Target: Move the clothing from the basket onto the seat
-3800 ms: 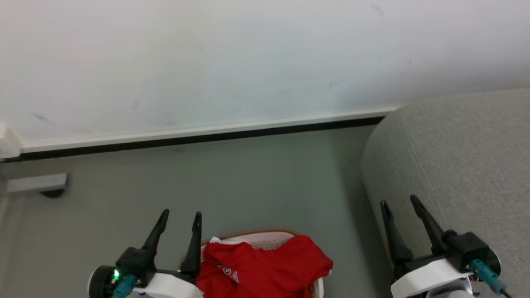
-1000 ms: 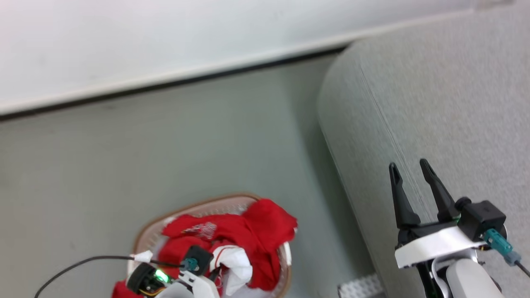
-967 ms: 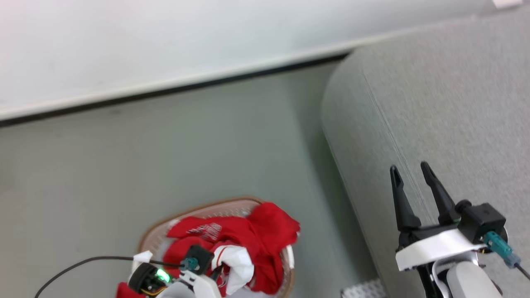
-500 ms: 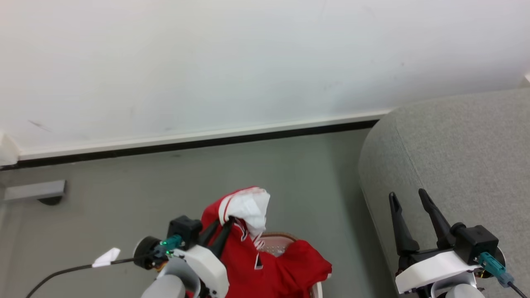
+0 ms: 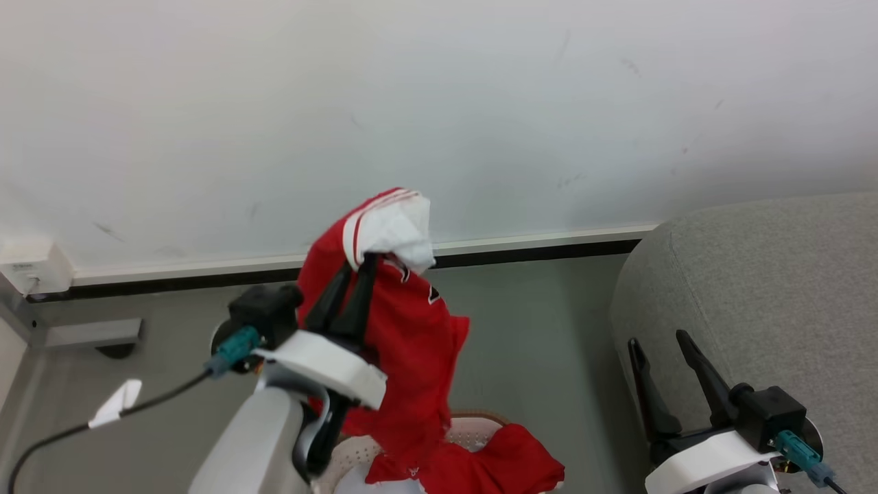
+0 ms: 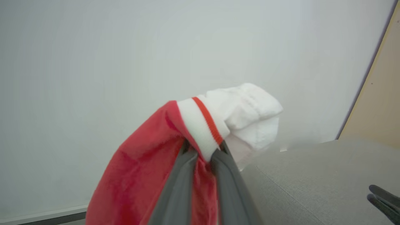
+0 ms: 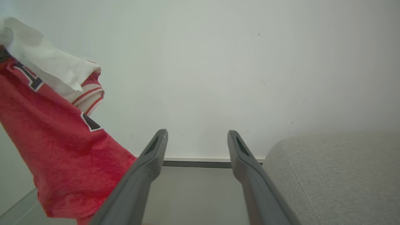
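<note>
My left gripper (image 5: 360,264) is shut on the red jersey (image 5: 405,343) near its white sleeve (image 5: 394,226) and holds it high above the basket (image 5: 473,429). In the left wrist view the fingers (image 6: 187,168) pinch the striped trim of the jersey (image 6: 140,175). The jersey hangs down to the basket, where the red shorts (image 5: 507,466) lie over the rim. My right gripper (image 5: 658,339) stands open at the lower right, beside the grey sofa (image 5: 768,288). In the right wrist view that gripper (image 7: 197,134) holds nothing, the jersey (image 7: 56,134) hanging to its left.
A white wall (image 5: 439,103) with a dark skirting line runs behind the grey floor (image 5: 535,329). A grey bracket (image 5: 92,334) sits on the floor at the far left, a white box (image 5: 31,271) on the wall above it. My left arm's black cable (image 5: 103,415) trails left.
My left gripper has risen further with the jersey, pulling most of it out of the basket. The head camera has tilted up. The right gripper has stayed open by the sofa.
</note>
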